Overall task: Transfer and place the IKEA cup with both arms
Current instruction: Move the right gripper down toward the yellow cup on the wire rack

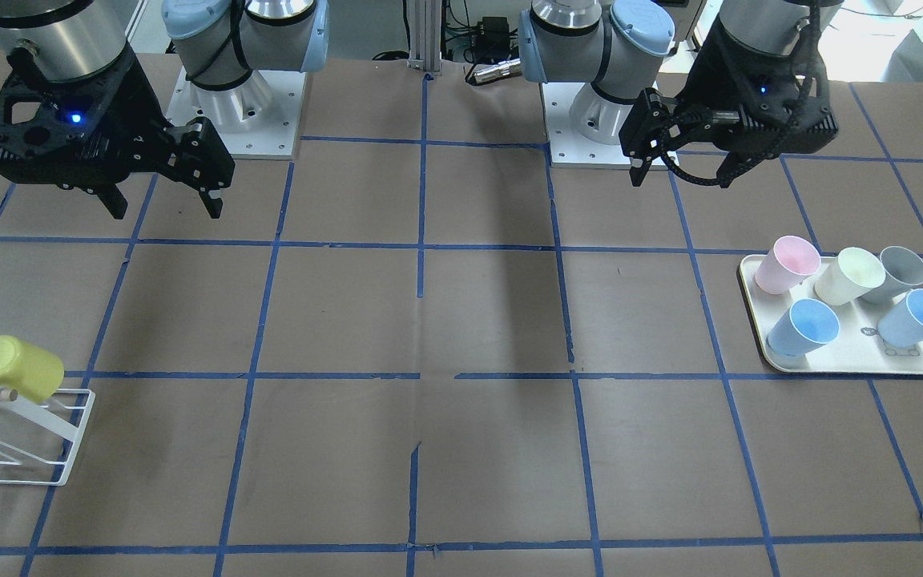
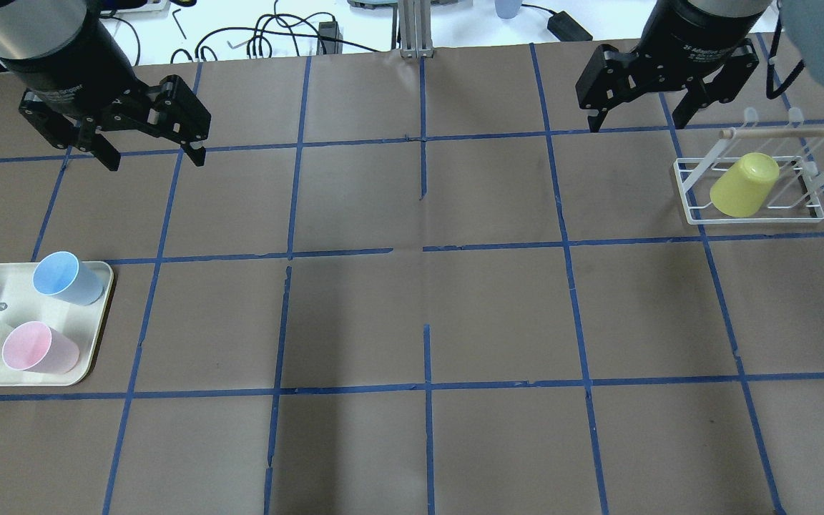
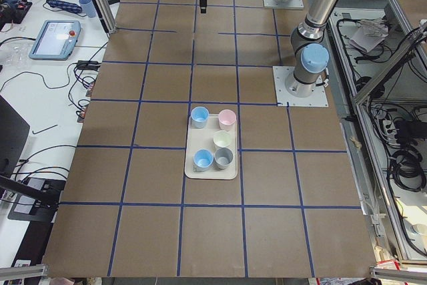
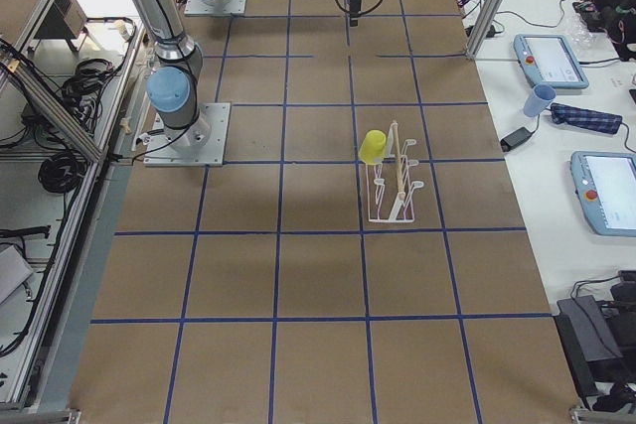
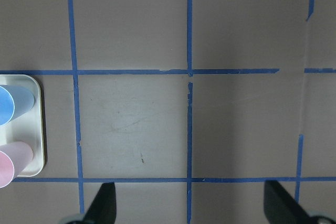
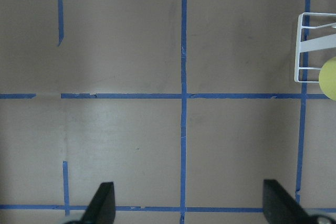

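IKEA cup [image 1: 17, 369] upside-down on white rack [image 1: 43, 419]

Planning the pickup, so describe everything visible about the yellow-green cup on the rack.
The yellow-green cup is a plain, tapered, handleless tumbler that looks like matte plastic. It hangs mouth-down and tilted on the white wire rack, closed base uppermost, toward the rack's end nearer the table's middle. Only the rack touches it; the right gripper hovers open, well away.

Yellow-green IKEA cup [image 2: 743, 184] inverted, tilted on white wire rack [image 2: 791, 131], robot's R.
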`<state>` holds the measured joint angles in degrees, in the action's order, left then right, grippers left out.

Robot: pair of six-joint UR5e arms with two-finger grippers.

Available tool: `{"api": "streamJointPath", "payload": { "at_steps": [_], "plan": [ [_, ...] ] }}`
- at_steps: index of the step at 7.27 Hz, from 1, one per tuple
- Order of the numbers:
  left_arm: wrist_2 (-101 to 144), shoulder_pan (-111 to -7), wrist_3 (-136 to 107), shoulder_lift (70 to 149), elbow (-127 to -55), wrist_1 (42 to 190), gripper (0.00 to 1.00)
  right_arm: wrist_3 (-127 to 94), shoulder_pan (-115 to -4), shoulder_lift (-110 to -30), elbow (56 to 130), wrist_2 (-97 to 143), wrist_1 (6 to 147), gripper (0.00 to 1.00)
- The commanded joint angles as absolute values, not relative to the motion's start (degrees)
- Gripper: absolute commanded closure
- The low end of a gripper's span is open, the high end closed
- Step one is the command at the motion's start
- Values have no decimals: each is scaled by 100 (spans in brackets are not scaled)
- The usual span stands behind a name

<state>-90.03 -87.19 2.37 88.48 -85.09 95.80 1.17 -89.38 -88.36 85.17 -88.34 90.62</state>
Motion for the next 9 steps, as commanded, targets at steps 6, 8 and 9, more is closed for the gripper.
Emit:
{"api": "streamJointPath", "payload": {
  "at_steps": [6, 8, 9],
  "plan": [
    [-8983, -8719, 237, 8824, -8517, 9580, 0, 781, -8230, -8500, 8149, -8886, 9070, 0],
    [-8965, -8719, 237, 8868, -8482, 9580, 0, 1637, -7649, -8411, 8261, -8894, 9184, 0],
    [-8982, -8727, 237, 8868, -8499, 9580, 0, 2244, -7325, -8324, 8436, -8886, 9480, 0]
  ]
}}
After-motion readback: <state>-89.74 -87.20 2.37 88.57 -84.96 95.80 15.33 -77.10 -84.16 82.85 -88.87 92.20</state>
